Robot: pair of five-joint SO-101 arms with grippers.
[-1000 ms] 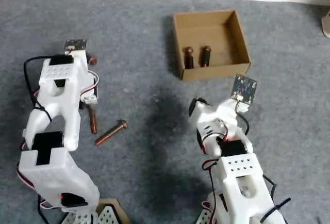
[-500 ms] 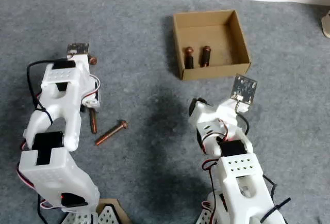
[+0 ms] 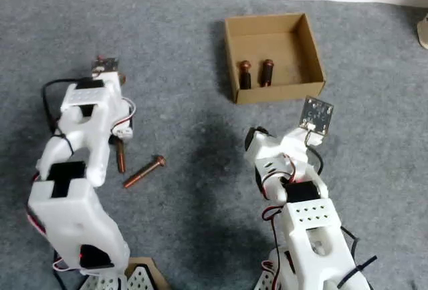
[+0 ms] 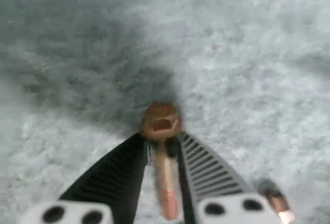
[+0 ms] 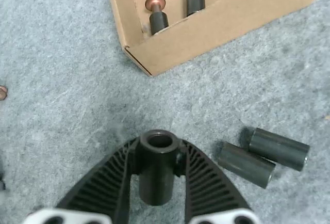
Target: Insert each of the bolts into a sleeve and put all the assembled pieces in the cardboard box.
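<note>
On the L side of the grey carpet (image 3: 187, 56), my L claw (image 4: 161, 140) is closed down narrow on a bolt (image 4: 161, 122). Its head pokes out on the cam side of the tips and the shank runs out flat on the other side. R claw (image 5: 156, 149) is pinched round a dark sleeve (image 5: 156, 180), bore open toward the cam, near the cardboard box (image 5: 221, 28). The box already has two assembled pieces (image 3: 245, 74) lying side by side. Two spare sleeves (image 5: 245, 164) lie just beside each other on the carpet next to R claw. Two loose bolts (image 3: 143, 172) lie by the L arm (image 3: 83, 136), well apart from the box.

Risks as I judge them:
- Bolt is gripped crosswise, lying flat, so the shank end isn't lined up with the bore. I'd prob need to re-angle, and a smooth round shank can pivot or slip in the grip while I do.
- The claws are well apart, so mating means a long approach w/ both. Any tilt error and the tip hits the sleeve rim, shoving the sleeve through R's hold.
- Swinging R could nudge the spare sleeves, and they'd roll.
- L arm passing low may knock the loose bolts.
</note>
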